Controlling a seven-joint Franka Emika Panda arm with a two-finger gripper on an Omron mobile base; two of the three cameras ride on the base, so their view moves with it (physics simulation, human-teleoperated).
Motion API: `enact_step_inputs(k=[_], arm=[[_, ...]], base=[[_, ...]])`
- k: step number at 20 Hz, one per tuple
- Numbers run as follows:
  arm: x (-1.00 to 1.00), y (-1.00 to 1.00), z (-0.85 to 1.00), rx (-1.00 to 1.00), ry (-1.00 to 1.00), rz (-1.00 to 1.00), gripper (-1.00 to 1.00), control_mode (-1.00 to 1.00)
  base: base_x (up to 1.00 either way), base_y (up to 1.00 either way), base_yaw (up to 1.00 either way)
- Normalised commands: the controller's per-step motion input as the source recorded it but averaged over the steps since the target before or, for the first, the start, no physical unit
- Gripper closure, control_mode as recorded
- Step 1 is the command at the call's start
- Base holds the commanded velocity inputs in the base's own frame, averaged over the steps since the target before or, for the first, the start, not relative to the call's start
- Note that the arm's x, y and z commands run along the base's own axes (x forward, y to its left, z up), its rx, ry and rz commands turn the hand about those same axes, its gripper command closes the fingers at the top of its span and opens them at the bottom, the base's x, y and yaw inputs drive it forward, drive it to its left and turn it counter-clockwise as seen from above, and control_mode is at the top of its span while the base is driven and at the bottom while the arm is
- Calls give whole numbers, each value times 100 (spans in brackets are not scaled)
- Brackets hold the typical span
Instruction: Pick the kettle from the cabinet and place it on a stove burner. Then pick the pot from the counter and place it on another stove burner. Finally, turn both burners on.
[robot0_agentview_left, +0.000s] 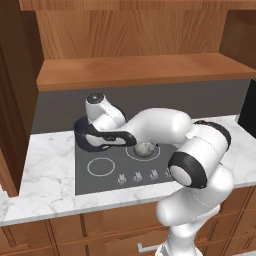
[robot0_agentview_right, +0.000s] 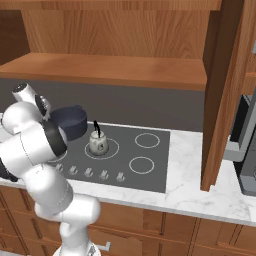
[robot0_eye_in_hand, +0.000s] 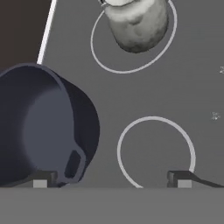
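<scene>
Kettle (robot0_agentview_right: 98, 143) sits on a stove burner (robot0_agentview_right: 102, 148), so the first part of the task looks done. The pot (robot0_agentview_right: 70, 122) rests at the back left of the cooktop (robot0_agentview_right: 150, 160), seemingly near a rear burner; from these views I cannot tell whether it sits fully on one. Turning both burners on with the knobs (robot0_agentview_right: 88, 172) appears to be left. The arm reaches low over the cooktop's left side, hand pointing down. The gripper (robot0_eye_in_hand: 112, 183) hangs with fingers spread wide and nothing between them; one fingertip (robot0_eye_in_hand: 41, 180) is beside the pot's side handle (robot0_eye_in_hand: 73, 164), the other over an empty burner ring (robot0_eye_in_hand: 155, 151).
</scene>
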Motion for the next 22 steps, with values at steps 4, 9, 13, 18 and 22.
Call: enact_step_inputs(k=[4,9,13,18,22], arm=[[-44,-1,23,3,-3,-2,-100,-100],[-40,-5,20,3,-3,-6,-100,-100],[-37,-10,18,4,-2,-12,-100,-100],[-37,-17,12,5,-2,-19,-100,-100],[-31,-13,16,4,-3,-22,-100,-100]], base=[[0,0,0],[0,0,0],[0,0,0],[0,0,0],[0,0,0]])
